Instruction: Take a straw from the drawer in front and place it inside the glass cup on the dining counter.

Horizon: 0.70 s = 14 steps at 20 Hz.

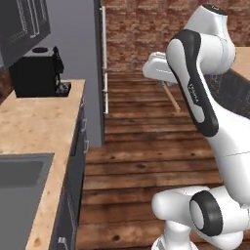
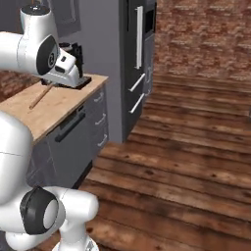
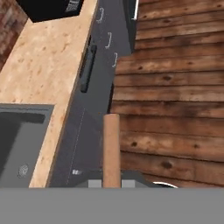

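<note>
One thin straw is all my pincer has, closed on its upper end high over the floor, so I fear a swing toward the dining counter could slip it loose.

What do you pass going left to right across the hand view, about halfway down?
Sink → wooden counter → dark cabinet fronts → straw → plank floor.
</note>
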{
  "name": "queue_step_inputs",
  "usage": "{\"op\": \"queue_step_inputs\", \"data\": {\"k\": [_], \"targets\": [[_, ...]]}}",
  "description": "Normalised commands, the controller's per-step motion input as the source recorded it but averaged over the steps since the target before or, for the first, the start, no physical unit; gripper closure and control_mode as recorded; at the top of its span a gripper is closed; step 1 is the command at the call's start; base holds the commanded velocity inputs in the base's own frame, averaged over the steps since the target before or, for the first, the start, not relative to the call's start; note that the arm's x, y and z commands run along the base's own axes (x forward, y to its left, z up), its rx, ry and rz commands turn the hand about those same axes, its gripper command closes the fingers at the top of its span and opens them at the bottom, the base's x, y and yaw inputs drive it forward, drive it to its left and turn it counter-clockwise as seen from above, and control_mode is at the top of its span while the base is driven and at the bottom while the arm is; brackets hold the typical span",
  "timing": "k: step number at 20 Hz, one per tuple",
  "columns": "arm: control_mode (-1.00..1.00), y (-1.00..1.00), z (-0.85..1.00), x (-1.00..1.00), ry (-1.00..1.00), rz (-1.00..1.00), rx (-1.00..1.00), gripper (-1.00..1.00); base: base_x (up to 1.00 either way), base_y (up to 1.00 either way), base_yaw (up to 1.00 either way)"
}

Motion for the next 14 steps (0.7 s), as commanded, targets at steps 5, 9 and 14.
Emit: {"op": "queue_step_inputs", "data": {"k": [5, 9, 14], "targets": [[1.0, 0.0, 0.0, 0.0, 0.0, 0.0, 0.0, 1.0, 0.0, -0.13, -0.67], [1.0, 0.0, 0.0, 0.0, 0.0, 0.0, 0.0, 1.0, 0.0, -0.14, -0.66], [1.0, 0.0, 0.0, 0.0, 0.0, 0.0, 0.0, 1.0, 0.0, -0.06, -0.62]]}}
